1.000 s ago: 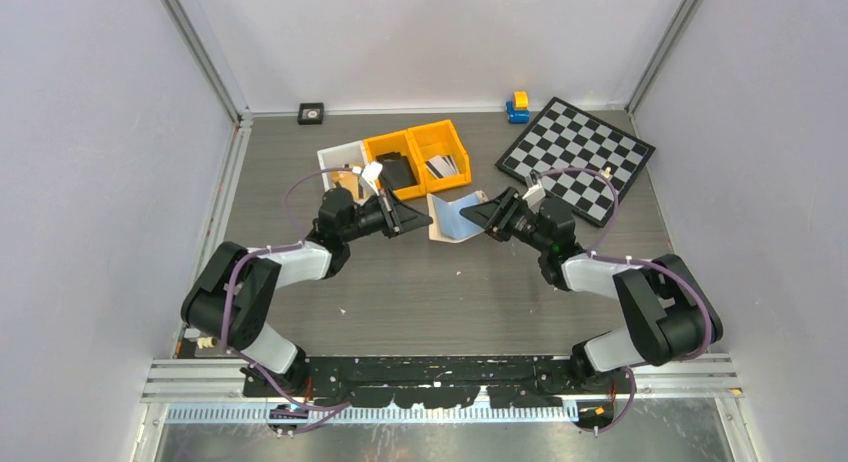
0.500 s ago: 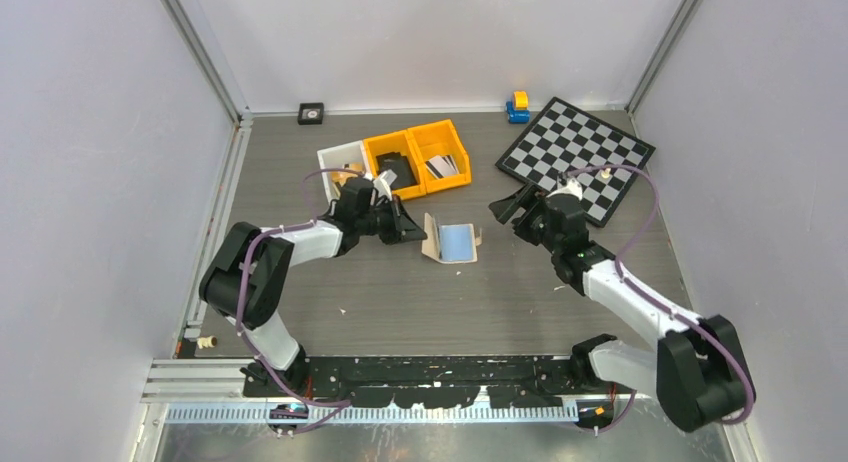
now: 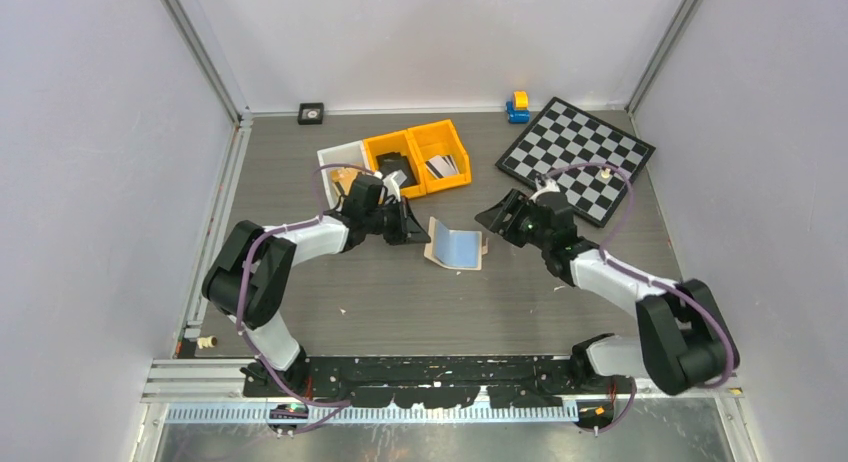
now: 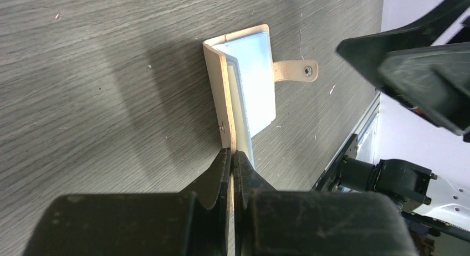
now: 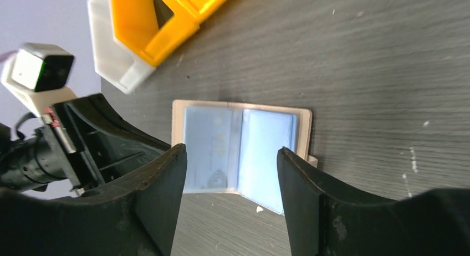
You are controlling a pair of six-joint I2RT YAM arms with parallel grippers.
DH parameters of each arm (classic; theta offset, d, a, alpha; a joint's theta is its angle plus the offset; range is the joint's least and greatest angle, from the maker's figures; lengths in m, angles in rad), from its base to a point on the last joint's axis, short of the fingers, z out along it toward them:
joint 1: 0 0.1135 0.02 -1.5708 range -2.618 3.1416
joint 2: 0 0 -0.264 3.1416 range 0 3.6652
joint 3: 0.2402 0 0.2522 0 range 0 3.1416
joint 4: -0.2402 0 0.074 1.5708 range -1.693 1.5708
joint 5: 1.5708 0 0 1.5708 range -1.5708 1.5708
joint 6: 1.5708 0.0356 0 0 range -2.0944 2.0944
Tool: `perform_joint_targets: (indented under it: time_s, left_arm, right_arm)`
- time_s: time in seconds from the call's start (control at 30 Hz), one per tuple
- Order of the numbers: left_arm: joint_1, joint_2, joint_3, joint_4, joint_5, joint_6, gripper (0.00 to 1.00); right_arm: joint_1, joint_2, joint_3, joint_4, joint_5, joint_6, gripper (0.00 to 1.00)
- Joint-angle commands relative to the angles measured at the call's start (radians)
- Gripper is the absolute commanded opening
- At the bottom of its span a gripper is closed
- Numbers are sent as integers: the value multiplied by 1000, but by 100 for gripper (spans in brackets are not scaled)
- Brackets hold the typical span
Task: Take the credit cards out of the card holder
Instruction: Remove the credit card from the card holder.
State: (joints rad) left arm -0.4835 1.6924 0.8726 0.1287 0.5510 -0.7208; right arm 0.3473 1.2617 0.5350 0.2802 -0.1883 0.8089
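The beige card holder point(image 3: 456, 246) lies open on the table, its bluish see-through pockets facing up; I cannot tell cards apart inside them. My left gripper point(image 3: 416, 229) is shut on the holder's left cover, whose edge shows between the jaws in the left wrist view point(image 4: 231, 154). My right gripper point(image 3: 491, 220) is open and empty just right of the holder, and the right wrist view looks down on the holder point(image 5: 266, 156) between its jaws point(image 5: 231, 149). A silvery striped card point(image 3: 440, 166) lies in the right orange bin point(image 3: 455, 139).
A second orange bin point(image 3: 380, 147) with a dark item point(image 3: 397, 172) and a white bin point(image 3: 335, 160) stand behind the holder. A chessboard point(image 3: 575, 157) lies at the back right, with a blue-and-yellow toy point(image 3: 517, 106) beside it. A small black square point(image 3: 311, 112) sits by the back wall.
My right gripper let go of the holder, pulled back to the right, then came back toward its right edge. The holder settled onto the table, still held by my left gripper.
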Motion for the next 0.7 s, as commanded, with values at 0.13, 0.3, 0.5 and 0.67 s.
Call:
perform_joint_targets:
  time_s: [0.13, 0.3, 0.5, 0.67]
  left_arm:
    - [-3, -1, 17, 16, 10, 13, 2]
    - [-3, 9, 19, 23, 18, 8, 3]
    - [-3, 15, 11, 52, 35, -9, 6]
    - [-3, 19, 28, 2, 4, 13, 6]
  right_arm:
    - [53, 214, 116, 116, -182, 32, 52]
    - [71, 302, 154, 115, -212, 37, 34]
    - [75, 367, 183, 101, -231, 46, 39]
    - [94, 388, 164, 187, -263, 72, 70]
